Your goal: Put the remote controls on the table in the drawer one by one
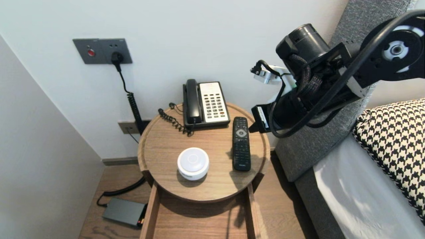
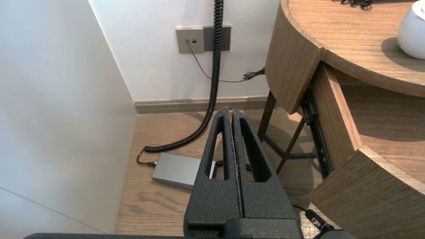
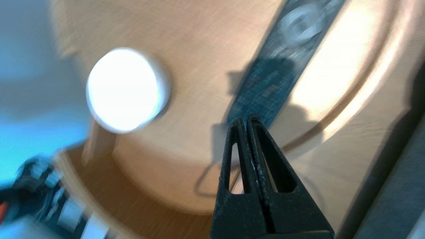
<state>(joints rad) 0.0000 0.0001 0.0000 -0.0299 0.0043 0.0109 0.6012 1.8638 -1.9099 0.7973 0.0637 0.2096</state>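
At the far left our left gripper (image 2: 232, 113) hangs low beside the round wooden bedside table (image 2: 292, 66), over the floor, its claw pressed fully together on nothing. On the wall there is a grey wall plate with a red button (image 1: 101, 50), and a coiled black cable (image 1: 134, 106) runs down from it to a flat grey power brick (image 1: 123, 210) on the floor. On the table top, from the left, we see a black-and-white corded desk telephone (image 1: 206, 103) at the back and a white round puck-shaped plastic device (image 1: 193, 163) nearer the front. To their right lies the slim black plastic remote control (image 1: 241, 143), flat and lengthwise near the right rim, apart from both. We judge the remote control light and stiff, its smooth case a little slippery and its low profile leaving little to catch. The long side edges around the middle look the surest place to pinch, clear of the keys. Our right gripper (image 3: 246, 119) hovers over the right part of the table, above the remote control and clear of it, claw closed tight and empty. Further right a black-and-white houndstooth pillow (image 1: 395, 139) lies on the bed. As for writing, the telephone's keys and the small pale mark at the remote control's near end are too small for us to read
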